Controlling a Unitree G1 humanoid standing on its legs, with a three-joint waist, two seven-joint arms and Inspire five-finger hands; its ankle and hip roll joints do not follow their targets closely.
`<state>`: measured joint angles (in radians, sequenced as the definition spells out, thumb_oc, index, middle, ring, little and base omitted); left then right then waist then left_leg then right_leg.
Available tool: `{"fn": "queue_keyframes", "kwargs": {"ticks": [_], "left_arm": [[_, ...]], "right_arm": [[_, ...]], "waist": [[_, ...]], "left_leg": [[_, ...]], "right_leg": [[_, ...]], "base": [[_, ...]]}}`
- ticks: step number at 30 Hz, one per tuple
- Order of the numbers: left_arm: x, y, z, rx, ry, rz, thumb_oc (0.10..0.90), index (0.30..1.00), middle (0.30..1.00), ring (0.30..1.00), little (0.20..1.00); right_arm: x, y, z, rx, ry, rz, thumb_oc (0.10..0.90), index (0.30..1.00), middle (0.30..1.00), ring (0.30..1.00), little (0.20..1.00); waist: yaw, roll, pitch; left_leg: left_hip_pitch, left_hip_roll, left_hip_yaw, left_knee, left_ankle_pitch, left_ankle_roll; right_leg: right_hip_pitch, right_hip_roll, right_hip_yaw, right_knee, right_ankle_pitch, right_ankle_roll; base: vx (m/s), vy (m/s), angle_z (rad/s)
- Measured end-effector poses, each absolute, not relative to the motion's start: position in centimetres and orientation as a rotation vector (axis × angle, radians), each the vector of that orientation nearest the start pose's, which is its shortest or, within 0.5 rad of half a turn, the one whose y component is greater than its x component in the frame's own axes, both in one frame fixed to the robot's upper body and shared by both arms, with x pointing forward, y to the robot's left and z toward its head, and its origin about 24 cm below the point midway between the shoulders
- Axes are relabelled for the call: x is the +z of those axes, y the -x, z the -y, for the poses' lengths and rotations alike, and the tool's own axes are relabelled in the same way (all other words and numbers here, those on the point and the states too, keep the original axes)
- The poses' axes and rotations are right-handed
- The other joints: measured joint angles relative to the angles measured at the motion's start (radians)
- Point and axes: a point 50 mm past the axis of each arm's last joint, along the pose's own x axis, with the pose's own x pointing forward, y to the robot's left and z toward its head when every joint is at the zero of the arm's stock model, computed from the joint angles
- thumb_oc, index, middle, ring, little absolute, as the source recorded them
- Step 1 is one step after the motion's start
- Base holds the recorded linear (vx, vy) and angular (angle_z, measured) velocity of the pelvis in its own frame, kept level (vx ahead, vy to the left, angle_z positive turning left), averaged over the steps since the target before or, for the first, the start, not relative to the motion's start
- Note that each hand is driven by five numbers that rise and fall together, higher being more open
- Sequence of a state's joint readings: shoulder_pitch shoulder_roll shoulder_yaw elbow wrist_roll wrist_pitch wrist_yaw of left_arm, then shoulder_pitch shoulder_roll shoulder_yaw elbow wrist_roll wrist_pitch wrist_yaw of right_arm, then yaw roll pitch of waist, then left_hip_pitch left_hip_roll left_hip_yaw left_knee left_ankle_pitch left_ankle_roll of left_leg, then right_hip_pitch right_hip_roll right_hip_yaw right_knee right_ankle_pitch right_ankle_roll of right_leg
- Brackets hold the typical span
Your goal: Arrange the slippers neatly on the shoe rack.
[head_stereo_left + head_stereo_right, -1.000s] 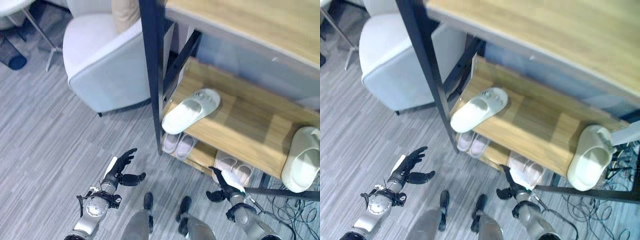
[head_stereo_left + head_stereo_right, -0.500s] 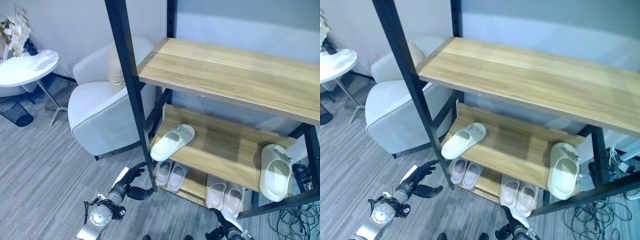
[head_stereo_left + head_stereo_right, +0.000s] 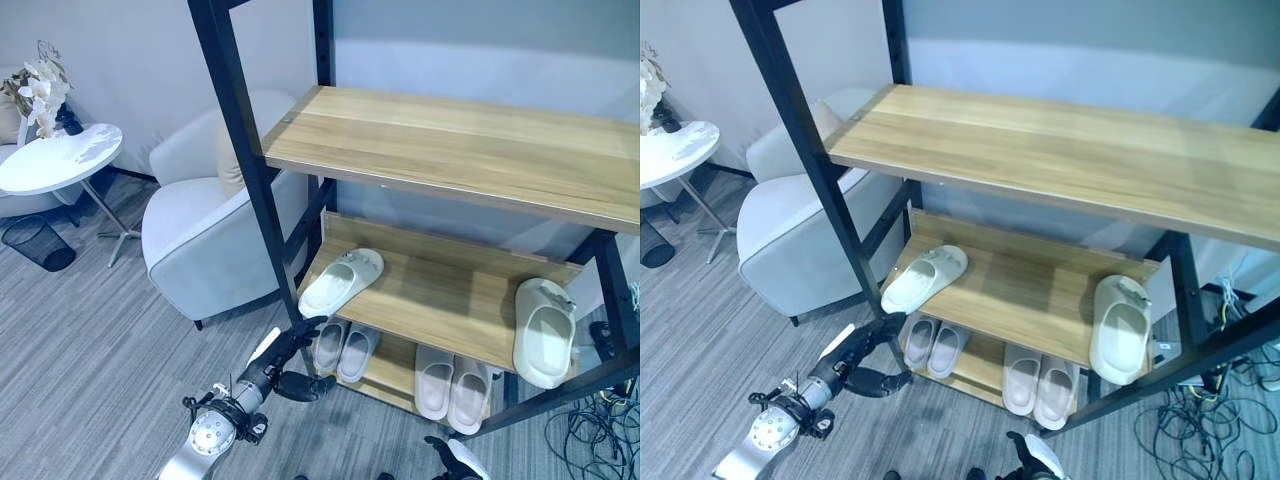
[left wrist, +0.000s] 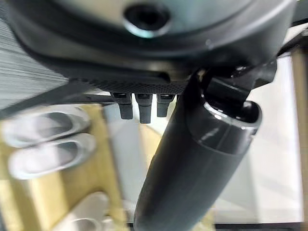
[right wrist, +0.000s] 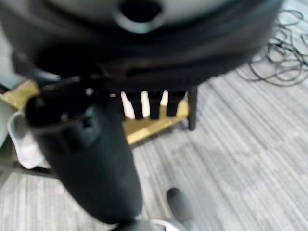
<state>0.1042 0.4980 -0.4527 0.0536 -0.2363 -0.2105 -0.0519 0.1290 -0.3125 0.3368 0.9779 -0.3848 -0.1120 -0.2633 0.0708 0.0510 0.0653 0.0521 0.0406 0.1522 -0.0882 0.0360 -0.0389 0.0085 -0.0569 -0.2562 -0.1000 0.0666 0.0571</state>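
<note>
**Middle-shelf slippers not yet paired**

A grey carpeted floor (image 3: 90, 330) carries the shoe rack (image 3: 450, 150) beside an armchair (image 3: 200, 230). Two pairs sit tidy on the bottom shelf (image 3: 385, 368). On the middle shelf, the left slipper (image 3: 340, 282) lies askew, well apart from the right slipper (image 3: 542, 330): they need pairing. The left hand (image 3: 285, 358) hovers open-fingered and empty; the right hand (image 3: 462, 460) cannot be read.

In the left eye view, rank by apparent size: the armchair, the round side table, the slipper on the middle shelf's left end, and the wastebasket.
1. Armchair
2. Round side table
3. Slipper on the middle shelf's left end
4. Wastebasket

The last two look close; differing distances make that order unsure.
</note>
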Motion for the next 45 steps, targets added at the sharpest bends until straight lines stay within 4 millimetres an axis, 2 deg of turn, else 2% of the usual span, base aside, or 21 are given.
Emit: {"fn": "queue_keyframes", "kwargs": {"ticks": [7,10,15,19,27,30,32,35,39,45], "left_arm": [[4.1,-21.7,-14.1,-0.474,-0.159,0.049,0.8,0.9,0.9,0.9,0.9],[6.3,-23.3,-14.0,-0.437,-0.167,0.148,0.8,0.9,0.9,0.9,0.9],[8.6,-25.0,-13.6,-0.383,-0.239,0.271,0.8,0.9,0.9,0.9,0.9],[9.2,-25.6,-13.5,-0.332,-0.329,0.328,0.8,0.9,0.9,0.9,0.9],[8.7,-28.0,-13.9,-0.243,-0.48,0.337,0.8,0.9,0.9,0.9,0.9],[9.1,-29.0,-14.0,-0.219,-0.558,0.366,0.8,0.9,0.9,0.9,0.9],[9.7,-30.1,-14.1,-0.212,-0.67,0.402,0.8,0.9,0.9,0.9,0.9],[9.7,-30.2,-14.0,-0.207,-0.702,0.413,0.8,0.9,0.9,0.9,0.9],[9.7,-32.4,-14.1,-0.225,-0.905,0.417,0.8,0.9,0.9,0.9,0.9],[11.0,-33.6,-13.4,-0.267,-1.139,0.514,0.8,0.9,0.9,0.9,0.9]], "right_arm": [[-14.5,-9.8,22.7,0.184,0.859,-0.893,0.8,0.9,0.9,0.9,0.9],[-14.5,-10.0,22.5,0.189,0.862,-0.888,0.8,0.9,0.9,0.9,0.9],[-14.5,-10.3,22.4,0.188,0.862,-0.88,0.8,0.9,0.9,0.9,0.9],[-14.3,-10.7,22.5,0.168,0.865,-0.865,0.8,0.9,0.9,0.9,0.9],[-14.1,-11.5,22.6,0.148,0.865,-0.846,0.8,0.9,0.9,0.9,0.9],[-13.9,-11.7,22.9,0.146,0.874,-0.838,0.8,0.9,0.9,0.9,0.9],[-13.7,-12.1,23.2,0.141,0.888,-0.826,0.8,0.9,0.9,0.9,0.9],[-13.7,-12.1,23.3,0.14,0.891,-0.824,0.8,0.9,0.9,0.9,0.9],[-13.7,-12.7,23.5,0.14,0.909,-0.817,0.8,0.9,0.9,0.9,0.9],[-13.6,-12.7,23.8,0.131,0.905,-0.821,0.8,0.9,0.9,0.9,0.9]], "waist": [[0.001,-0.001,0.003],[0.0,-0.003,0.006],[-0.01,-0.004,0.012],[-0.03,0.007,0.025],[-0.065,0.022,0.032],[-0.063,0.032,0.036],[-0.061,0.041,0.034],[-0.072,0.042,0.034],[-0.087,0.044,0.032],[-0.094,0.045,0.027]], "left_leg": [[0.0,0.0,0.001,0.0,0.0,0.0],[0.0,0.0,0.001,0.0,0.0,0.0],[-0.002,0.0,0.003,0.0,0.0,0.0],[-0.006,-0.001,0.006,0.0,0.0,0.0],[-0.044,-0.003,0.035,0.0,0.0,0.0],[-0.056,-0.003,0.053,0.0,0.0,0.0],[-0.079,-0.003,0.06,0.0,0.0,0.0],[-0.081,-0.003,0.061,0.0,0.0,0.0],[-0.111,-0.004,0.067,0.0,0.001,0.001],[-0.133,-0.005,0.074,0.001,0.002,0.001]], "right_leg": [[0.0,0.0,-0.002,0.0,0.0,0.0],[0.0,0.0,-0.002,0.0,-0.001,0.001],[-0.004,0.0,0.001,0.0,-0.001,0.001],[-0.01,-0.001,0.01,0.0,0.0,0.001],[-0.065,-0.001,0.033,0.007,0.021,-0.003],[-0.083,-0.001,0.045,0.007,0.025,-0.005],[-0.109,-0.001,0.051,0.007,0.032,-0.009],[-0.113,0.0,0.057,0.007,0.033,-0.009],[-0.148,0.0,0.065,0.007,0.04,-0.011],[-0.172,0.0,0.069,0.008,0.043,-0.01]], "base": [[0.0,0.0,0.0],[0.0,-0.012,0.0],[0.0,0.0,0.0],[0.0,0.0,-0.01],[-0.03,0.016,-0.12],[-0.03,0.02,-0.13],[-0.01,0.01,-0.1],[-0.02,0.007,-0.06],[-0.02,0.003,-0.04],[-0.01,0.003,-0.04]]}}
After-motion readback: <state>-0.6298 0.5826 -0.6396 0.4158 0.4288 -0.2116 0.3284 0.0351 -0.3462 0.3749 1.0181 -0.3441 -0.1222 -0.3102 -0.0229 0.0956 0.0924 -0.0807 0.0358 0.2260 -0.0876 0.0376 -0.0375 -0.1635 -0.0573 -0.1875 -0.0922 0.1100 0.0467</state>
